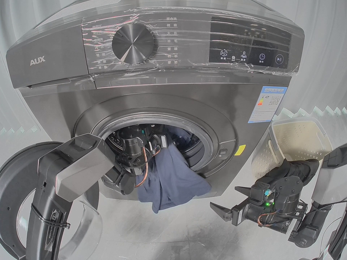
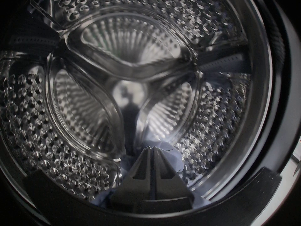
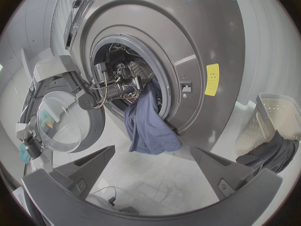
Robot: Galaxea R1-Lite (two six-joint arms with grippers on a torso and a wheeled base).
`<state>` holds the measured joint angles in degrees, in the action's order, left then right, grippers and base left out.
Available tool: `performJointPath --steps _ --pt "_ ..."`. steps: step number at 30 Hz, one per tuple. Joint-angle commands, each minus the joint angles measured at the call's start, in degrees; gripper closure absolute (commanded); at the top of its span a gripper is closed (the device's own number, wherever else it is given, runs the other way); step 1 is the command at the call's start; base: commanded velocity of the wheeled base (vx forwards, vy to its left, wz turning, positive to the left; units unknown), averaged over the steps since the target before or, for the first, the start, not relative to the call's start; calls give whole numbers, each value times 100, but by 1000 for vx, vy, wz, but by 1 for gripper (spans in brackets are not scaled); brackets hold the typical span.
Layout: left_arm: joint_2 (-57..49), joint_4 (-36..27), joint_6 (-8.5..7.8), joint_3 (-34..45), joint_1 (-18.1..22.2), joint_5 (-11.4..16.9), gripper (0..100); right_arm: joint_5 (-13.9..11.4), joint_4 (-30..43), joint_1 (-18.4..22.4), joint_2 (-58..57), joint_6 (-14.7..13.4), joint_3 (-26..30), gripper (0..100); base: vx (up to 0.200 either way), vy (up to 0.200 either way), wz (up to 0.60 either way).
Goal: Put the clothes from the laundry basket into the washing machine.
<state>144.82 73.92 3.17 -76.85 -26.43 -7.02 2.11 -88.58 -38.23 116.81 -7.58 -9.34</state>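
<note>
The left end effector sits inside the washing machine drum, its fingers pressed together on the blue garment. The garment trails back from it over the drum's lip and hangs down the front. The right end effector is low outside the machine, fingers spread. Just behind it, a dark garment drapes over the laundry basket rim.

Two garments, one basket, one washing machine
</note>
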Motion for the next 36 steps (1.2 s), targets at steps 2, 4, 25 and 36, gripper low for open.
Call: performJointPath --steps 2,4,25,36 --pt "-33 -27 17 -410 129 -89 100 70 -2 -53 8 -15 -218 0 0 0 0" --pt "2 -62 17 -594 156 -238 100 70 -2 -53 8 -15 -226 0 0 0 0" --pt "-631 -396 17 1638 -187 78 0 79 -2 -79 17 -33 -341 0 0 0 0" --pt "-631 -932 -36 2209 -275 17 0 79 -2 -79 17 -33 -332 0 0 0 0"
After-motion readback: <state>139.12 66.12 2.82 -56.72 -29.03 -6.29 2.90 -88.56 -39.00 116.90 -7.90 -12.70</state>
